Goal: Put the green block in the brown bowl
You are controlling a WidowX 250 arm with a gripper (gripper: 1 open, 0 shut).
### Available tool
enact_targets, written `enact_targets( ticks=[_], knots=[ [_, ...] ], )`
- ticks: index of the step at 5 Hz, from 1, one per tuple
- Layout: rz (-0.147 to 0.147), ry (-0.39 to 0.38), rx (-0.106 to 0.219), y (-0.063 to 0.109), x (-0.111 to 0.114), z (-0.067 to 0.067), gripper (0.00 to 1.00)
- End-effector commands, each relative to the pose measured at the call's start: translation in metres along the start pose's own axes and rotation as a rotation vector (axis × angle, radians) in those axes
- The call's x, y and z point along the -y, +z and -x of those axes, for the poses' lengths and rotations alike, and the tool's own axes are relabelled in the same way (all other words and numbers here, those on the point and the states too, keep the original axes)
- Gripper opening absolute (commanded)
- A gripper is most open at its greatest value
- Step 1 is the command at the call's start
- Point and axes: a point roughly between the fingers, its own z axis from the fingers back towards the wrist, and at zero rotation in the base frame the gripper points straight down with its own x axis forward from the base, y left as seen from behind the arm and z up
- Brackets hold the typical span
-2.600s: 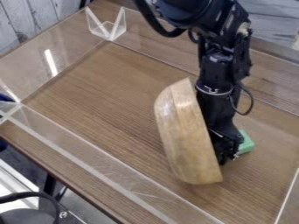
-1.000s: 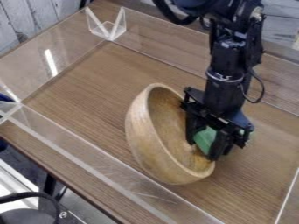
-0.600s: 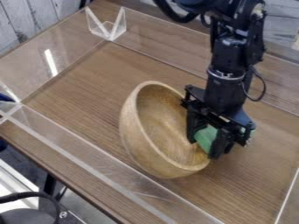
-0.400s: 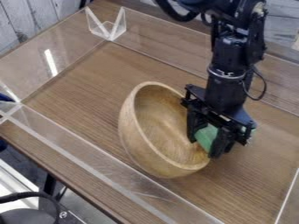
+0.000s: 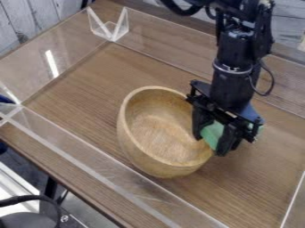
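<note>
Block [image 5: 212, 135]: pinched in the gripper [image 5: 217, 134], at the bowl's right rim in view.
Bowl [image 5: 152, 134]: seemingly tilted; pressure on its rim could tip it or slide it away.
Release: too near the rim, the block might fall outside.
Table [image 5: 84, 93]: brown, wood-grained.
Wall [image 5: 286, 18]: grey boards behind.

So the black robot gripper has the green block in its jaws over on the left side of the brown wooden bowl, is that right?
Not quite: the side is wrong. The camera view shows the green block in the jaws of the black robot gripper at the right side of the brown wooden bowl, as the picture shows it.
</note>
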Motion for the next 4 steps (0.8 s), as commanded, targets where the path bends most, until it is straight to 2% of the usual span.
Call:
enact_targets(
  ticks=[1,4],
  knots=[
    [-0.005,-0.029,0.091,0.0218,0.0035,-0.0113,0.00],
    [-0.001,-0.045,0.095,0.0213,0.0062,-0.0131,0.00]
  ],
)
